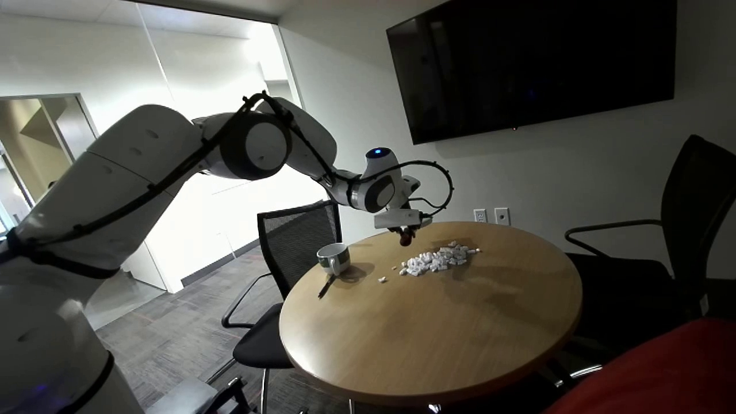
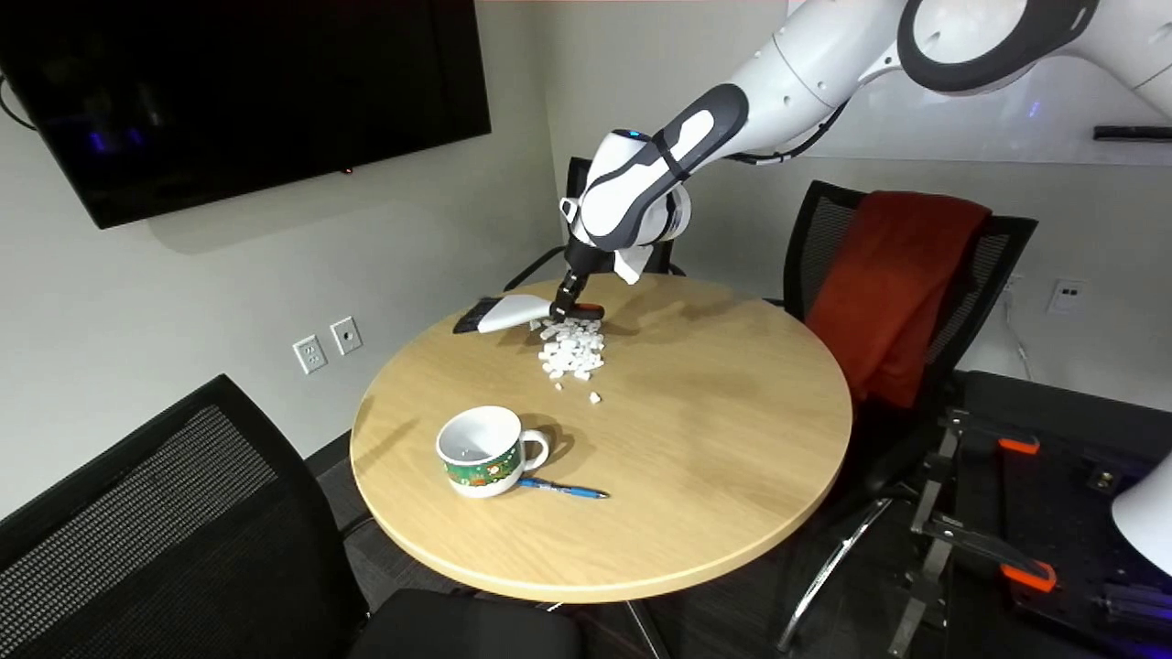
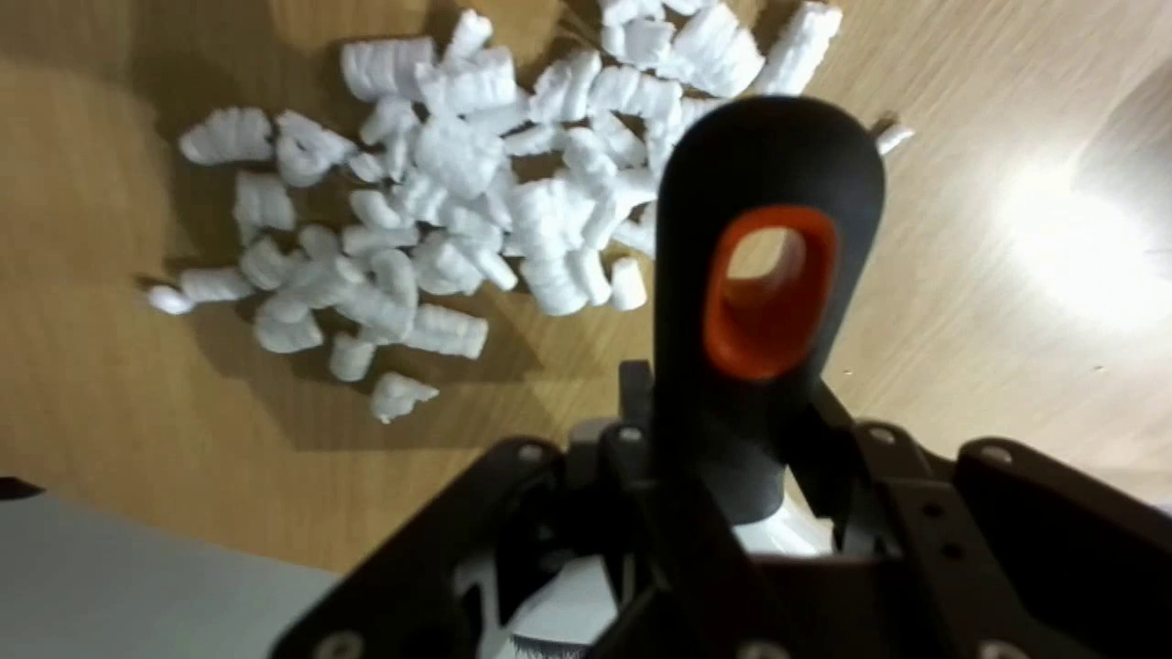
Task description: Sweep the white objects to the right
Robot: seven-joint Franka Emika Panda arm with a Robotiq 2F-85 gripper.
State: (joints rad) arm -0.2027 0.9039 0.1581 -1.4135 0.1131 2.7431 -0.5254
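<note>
The white objects, a loose heap of small white pieces, lie on the round wooden table in both exterior views (image 1: pixel 434 260) (image 2: pixel 573 351). They fill the upper left of the wrist view (image 3: pixel 458 210); a few pieces lie apart. My gripper (image 2: pixel 562 311) is shut on the handle of a brush with a white body (image 2: pixel 515 312) and dark bristles. In the wrist view the black handle with an orange-lined hole (image 3: pixel 769 165) stands between the fingers (image 3: pixel 728 412) and hides part of the heap. The gripper also shows in an exterior view (image 1: pixel 406 233), over the table beside the heap.
A white cup with a green patterned band (image 2: pixel 481 448) and a blue pen (image 2: pixel 563 488) lie near the edge of the table (image 2: pixel 714 458). Black chairs (image 1: pixel 302 241) stand around it. A wall screen (image 1: pixel 535 63) hangs behind. A red cloth (image 2: pixel 893 284) covers a chair.
</note>
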